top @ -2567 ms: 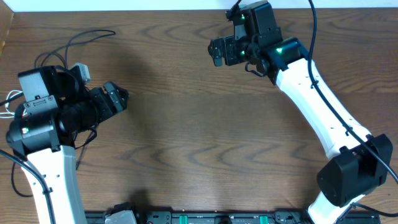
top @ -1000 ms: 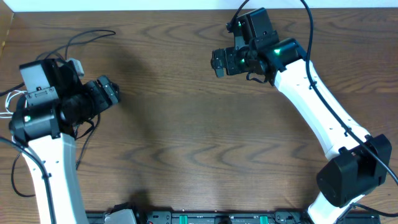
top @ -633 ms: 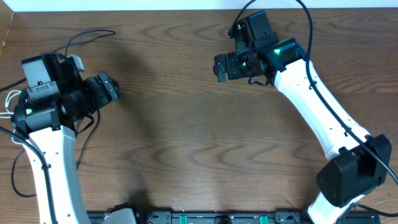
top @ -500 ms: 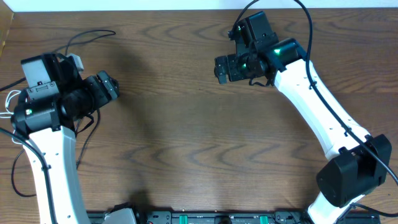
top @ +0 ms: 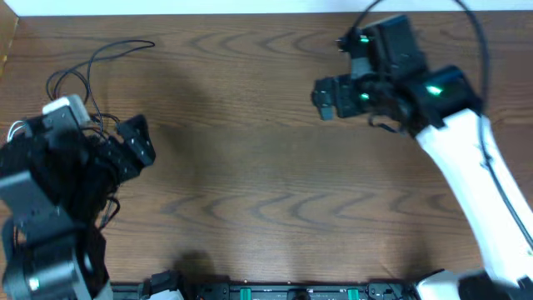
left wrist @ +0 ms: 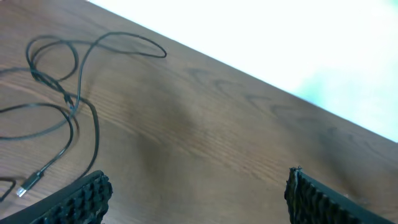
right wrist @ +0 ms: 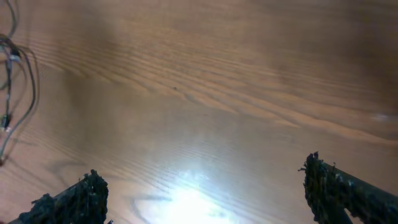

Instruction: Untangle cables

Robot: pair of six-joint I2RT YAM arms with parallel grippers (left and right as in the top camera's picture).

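Black cables (left wrist: 67,98) trail under the left arm (top: 50,192) overhead, their far ends hidden. Left end effector (left wrist: 199,186) and right end effector (right wrist: 205,190) both stand apart, empty.

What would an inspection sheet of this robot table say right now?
surface: brown wooden table, bare in the middle.
job's things: thin black cables in crossing loops at the far left, with one plug end lying flat; neither claw touches them.
clutter: nothing seen.
grippers: left claw open and empty, beside the cables; right claw open and empty, over bare wood.
cables: besides the job's own, a thicker black wire arches over the right arm.
surroundings: white strip beyond the far edge; black rail along the near edge.
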